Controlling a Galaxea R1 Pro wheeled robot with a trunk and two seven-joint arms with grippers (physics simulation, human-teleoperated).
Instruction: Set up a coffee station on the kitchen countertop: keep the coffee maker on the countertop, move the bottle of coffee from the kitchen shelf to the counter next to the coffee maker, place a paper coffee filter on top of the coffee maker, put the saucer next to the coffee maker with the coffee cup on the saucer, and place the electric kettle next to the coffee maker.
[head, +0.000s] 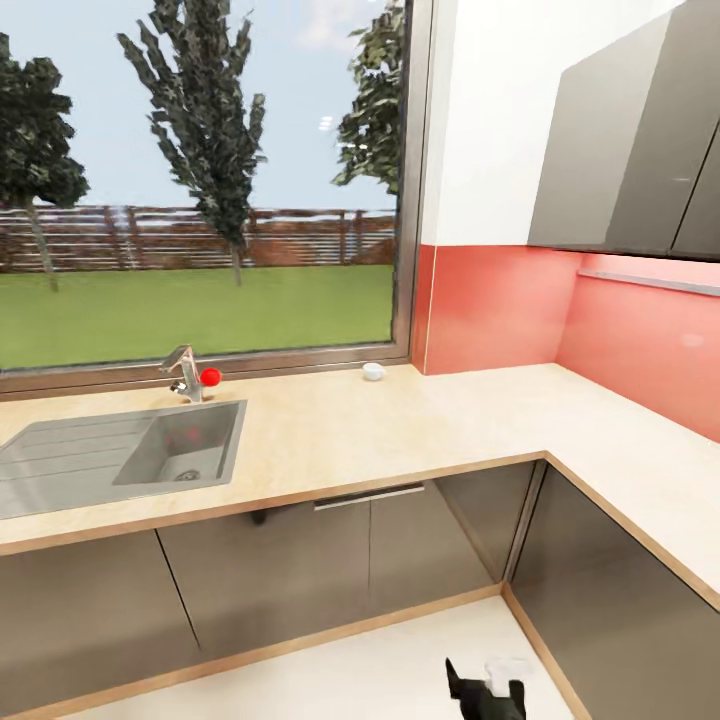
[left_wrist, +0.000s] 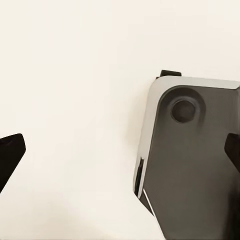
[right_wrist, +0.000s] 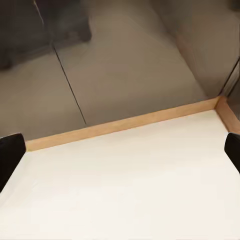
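- Desk (head: 400, 430): L-shaped light wood-grain worktop over glossy dark-grey cabinet fronts (head: 330, 570), running under a wide window (head: 200, 180) and turning along the pink backsplash (head: 500, 310).
- Sink (head: 120, 455): grey basin with drainer set into the desk, tap (head: 183, 370) with a red knob behind it.
- Coffee cup (head: 373, 371): small white item at the back of the desk just below the window frame, judged to be the cup; too small to make out a handle.
- Right pincer (right_wrist: 120, 160): dark fingertips at both edges of the right wrist view, spread wide apart, nothing between them; aimed at pale floor (right_wrist: 125, 190) and the wooden plinth of the cabinets.
- Left pincer (left_wrist: 120, 155): fingertips likewise spread wide, empty; aimed at pale floor with a grey part of the robot's own base (left_wrist: 195, 165) alongside.
- Risk, reach: the cup sits deep at the back of the desk; an approach from too far off could end in an overextended arm or an arm striking the front edge.
- Risk, collision: both arms hang low near the cabinet fronts; driving closer without raising them could scrape the doors.
- Risk, grasp: the cup is tiny and close to the window frame; a wide pincer could hit the frame or topple the cup.
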